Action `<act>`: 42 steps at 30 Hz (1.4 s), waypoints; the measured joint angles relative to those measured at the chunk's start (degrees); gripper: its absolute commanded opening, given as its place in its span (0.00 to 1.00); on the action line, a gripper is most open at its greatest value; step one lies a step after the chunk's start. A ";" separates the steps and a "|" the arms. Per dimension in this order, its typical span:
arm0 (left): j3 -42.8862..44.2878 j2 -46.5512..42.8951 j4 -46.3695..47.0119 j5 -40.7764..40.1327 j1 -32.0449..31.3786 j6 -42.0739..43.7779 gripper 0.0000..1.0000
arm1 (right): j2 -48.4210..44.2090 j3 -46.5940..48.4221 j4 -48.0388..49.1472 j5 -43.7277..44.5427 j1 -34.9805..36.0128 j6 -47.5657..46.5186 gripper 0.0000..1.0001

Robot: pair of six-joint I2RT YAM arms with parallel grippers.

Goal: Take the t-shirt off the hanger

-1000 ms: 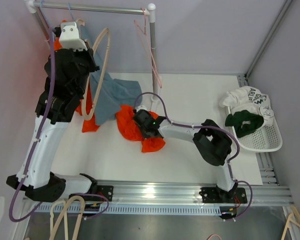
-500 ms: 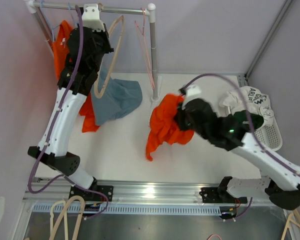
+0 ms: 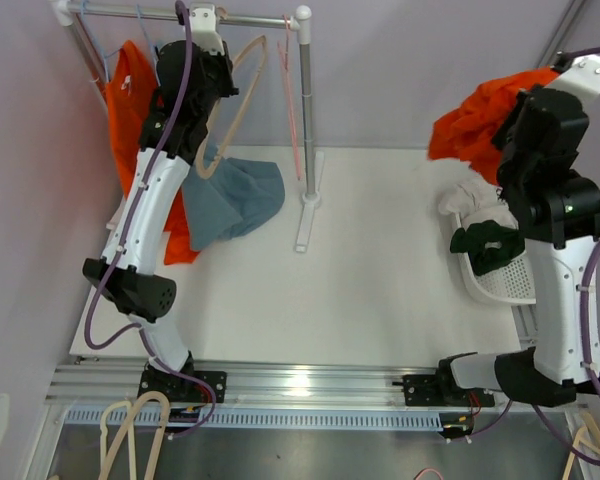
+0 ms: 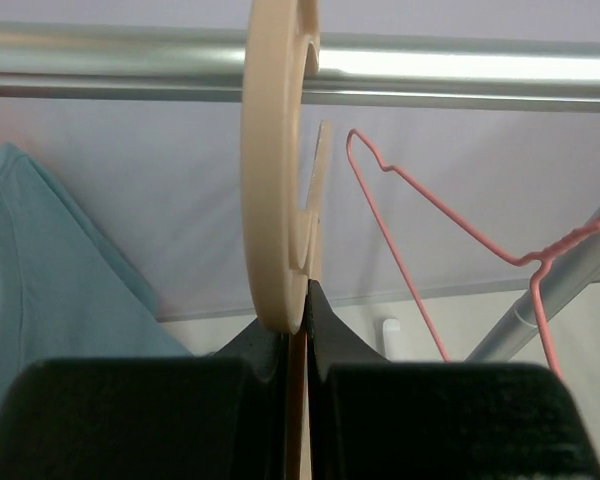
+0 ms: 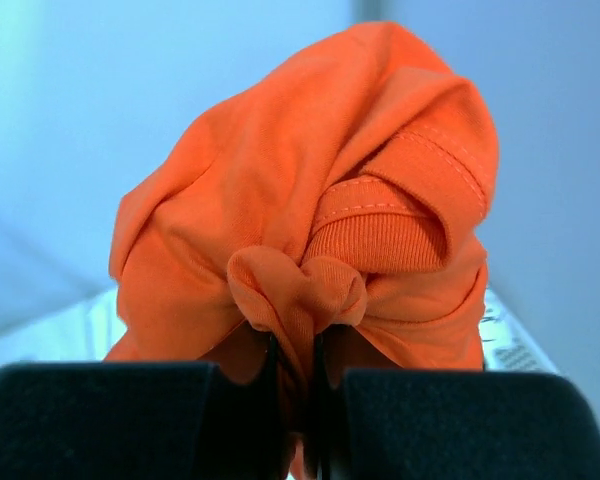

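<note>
Upper left of the overhead view: pinches the bare beige hanger (image 4: 278, 180) tight in the left gripper (image 4: 298, 322), hook crossing the rail (image 4: 460, 72). Needs a square seat on that rail before any release. Upper right: clamps the bunched orange t-shirt (image 3: 475, 120) in the right gripper (image 5: 298, 375), jaws almost together, held high, up-frame of the basket (image 3: 540, 292) of clothes. Looks best to lower well into it first, then open, keeping cloth off the rim.

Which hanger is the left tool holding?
The beige hanger, clamped in the left tool at the rail; the pink wire hanger hangs untouched beside it.
</note>
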 measured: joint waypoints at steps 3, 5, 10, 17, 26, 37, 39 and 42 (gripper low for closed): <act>-0.17 0.11 1.05 1.01 0.50 -0.39 0.01 | 1.57 2.23 0.20 0.68 -6.32 0.17 0.00; -0.17 0.11 2.21 1.75 0.57 -0.57 0.01 | 1.75 2.23 0.04 1.18 -9.31 0.66 0.00; 0.66 0.85 3.56 3.02 0.59 -1.07 0.01 | 2.47 -1.46 1.18 0.00 -19.12 3.63 0.00; 6.16 6.16 4.35 3.98 0.59 -1.97 0.01 | 4.68 -22.21 4.26 -9.11 -31.26 9.44 0.00; 7.17 9.75 5.09 5.40 0.59 -3.45 0.17 | 6.16 -30.45 6.38 -14.75 -33.64 12.59 1.00; 7.48 9.46 4.70 5.88 0.59 -4.52 0.44 | 4.28 -23.21 9.33 -17.49 -31.32 12.39 0.99; 7.48 8.87 4.17 6.14 0.57 -4.59 0.50 | 4.28 -22.14 9.75 -17.62 -29.29 12.26 1.00; 7.26 6.86 3.82 6.40 0.57 -4.59 0.61 | 4.28 -21.27 9.88 -17.81 -25.83 12.02 0.99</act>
